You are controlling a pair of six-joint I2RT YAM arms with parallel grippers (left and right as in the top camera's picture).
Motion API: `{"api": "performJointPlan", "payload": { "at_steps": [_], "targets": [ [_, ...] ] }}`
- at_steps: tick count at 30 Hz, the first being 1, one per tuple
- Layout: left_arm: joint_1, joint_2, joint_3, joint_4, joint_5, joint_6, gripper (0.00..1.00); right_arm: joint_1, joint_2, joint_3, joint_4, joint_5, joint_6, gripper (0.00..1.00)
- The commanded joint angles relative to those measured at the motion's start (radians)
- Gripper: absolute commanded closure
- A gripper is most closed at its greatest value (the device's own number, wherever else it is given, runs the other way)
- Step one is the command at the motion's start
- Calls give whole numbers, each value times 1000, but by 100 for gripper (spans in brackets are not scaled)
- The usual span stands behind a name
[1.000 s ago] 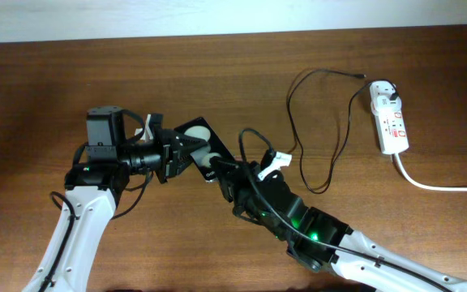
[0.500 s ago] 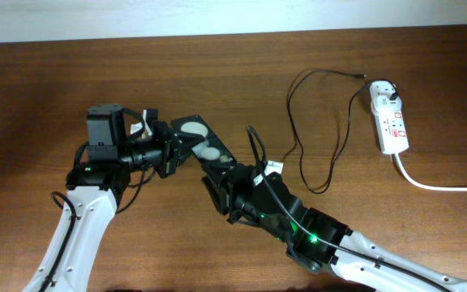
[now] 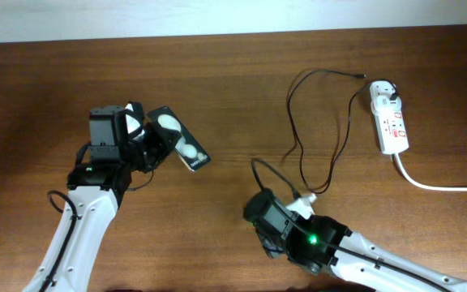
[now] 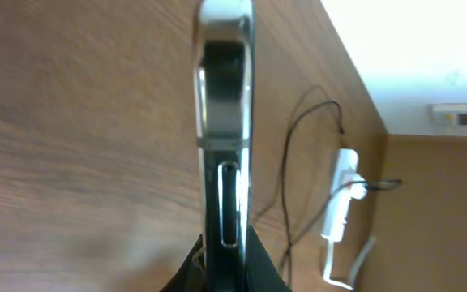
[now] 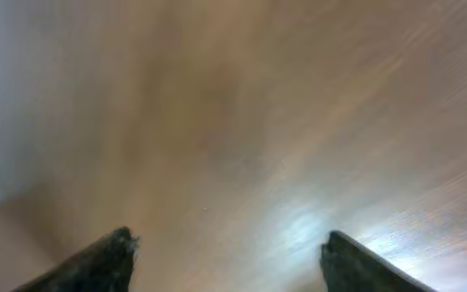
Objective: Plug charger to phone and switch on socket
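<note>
The phone [image 3: 178,139] is a glossy black slab with two round white reflections, held tilted above the table at the left. My left gripper [image 3: 151,144] is shut on its near end. The left wrist view shows the phone [image 4: 225,130] edge-on, rising from between the left gripper's [image 4: 227,272] jaws. The charger [image 3: 298,122] lies as a thin black cable in loose loops on the wood, running to a white adapter in the socket [image 3: 390,122] at the far right. My right gripper [image 3: 258,219] hangs low at centre front, open [image 5: 229,253], with only blurred table between its fingers.
A thick white cord [image 3: 436,185] trails from the socket to the right edge. The socket [image 4: 339,199] and the charger cable [image 4: 294,130] also appear beyond the phone in the left wrist view. The right arm [image 3: 355,251] crosses the front right of the table.
The right gripper let go of the phone, opened wide and drew back toward the front. The left gripper closed on the phone and carried it left and away from the right arm.
</note>
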Motion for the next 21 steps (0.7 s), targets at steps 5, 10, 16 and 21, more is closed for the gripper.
{"api": "performJointPlan", "payload": {
  "at_steps": [5, 10, 16, 21],
  "targets": [
    [-97, 132, 10, 67, -102, 71, 100, 5, -2, 0, -213, 13, -8, 1],
    [-97, 157, 9, 13, 134, 15, 100, 5, -2, 0, -242, 13, -8, 1],
    [-96, 157, 9, -16, 93, 57, 100, 5, -2, 0, -241, 13, -8, 1],
    [-98, 163, 9, -76, 37, -101, 100, 5, -2, 0, -241, 13, -8, 1]
  ]
}}
